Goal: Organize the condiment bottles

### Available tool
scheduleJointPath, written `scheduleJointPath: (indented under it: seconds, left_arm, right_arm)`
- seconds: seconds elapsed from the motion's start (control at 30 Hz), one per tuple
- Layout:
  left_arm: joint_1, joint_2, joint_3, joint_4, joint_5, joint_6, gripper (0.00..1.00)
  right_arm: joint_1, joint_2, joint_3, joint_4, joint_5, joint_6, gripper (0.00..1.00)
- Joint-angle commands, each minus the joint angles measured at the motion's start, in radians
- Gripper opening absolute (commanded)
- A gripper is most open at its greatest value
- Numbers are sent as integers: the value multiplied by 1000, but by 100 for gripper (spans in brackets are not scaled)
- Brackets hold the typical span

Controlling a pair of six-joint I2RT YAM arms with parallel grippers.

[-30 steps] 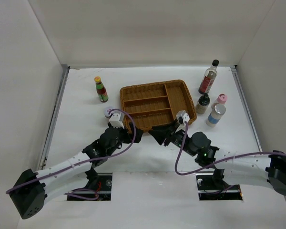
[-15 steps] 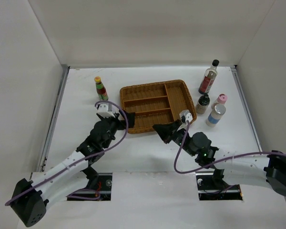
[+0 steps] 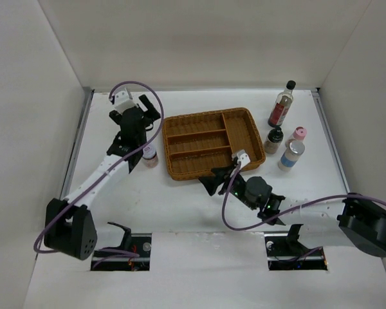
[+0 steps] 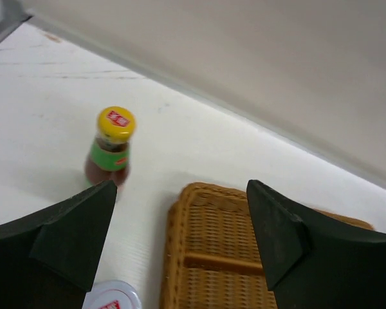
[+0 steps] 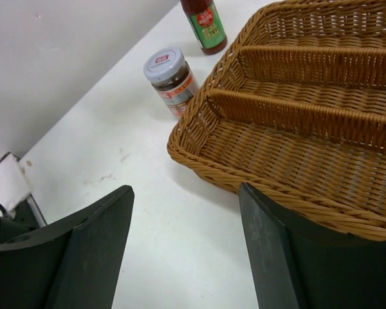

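Note:
The yellow-capped red-green sauce bottle (image 4: 112,147) stands left of the wicker tray (image 3: 209,141); my left arm hides it in the top view. The white-lidded jar (image 3: 150,156) stands just nearer, by the tray's left edge. My left gripper (image 3: 140,122) is open and empty, raised above these two. The bottle is ahead to its left and the jar lid (image 4: 112,297) is below it. My right gripper (image 3: 209,180) is open and empty, raised by the middle of the tray's near edge. At the right stand the tall clear black-capped bottle (image 3: 282,106), dark shaker (image 3: 273,140), pink-capped jar (image 3: 298,135) and silver-lidded jar (image 3: 291,154).
The tray has several empty compartments (image 5: 309,96). White walls enclose the table on the left, back and right. The right wrist view also shows the jar (image 5: 169,80) and the sauce bottle (image 5: 206,22) past the tray's corner.
My left arm has swung from the tray's near left corner out to the far left, above the sauce bottle, uncovering the white-lidded jar. My right gripper has shifted slightly left along the tray's near edge.

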Motion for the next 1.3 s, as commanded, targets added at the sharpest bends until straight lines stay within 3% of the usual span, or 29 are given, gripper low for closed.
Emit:
scheduleJointPath:
  seconds: [0.0,0.67,0.93,1.1,1.27]
  left_arm:
    - [61,69,78,-76,-39,22,83]
    - [166,388,327,-108,-19,144,71]
    - [166,442,372,-120,-30,166,58]
    - [172,439,376,-114,-65,187,29]
    - [166,404,398,-94,-105,226,18]
  right_arm:
    - [-18,19,47,28,10,10,75]
    - [-19,87,78,14,-12,18,79]
    - [-19,71,76,11,-12,15,79]
    - [-19,64,70,11,-12,19,79]
    - [-21,42,59,22,-8,21,80]
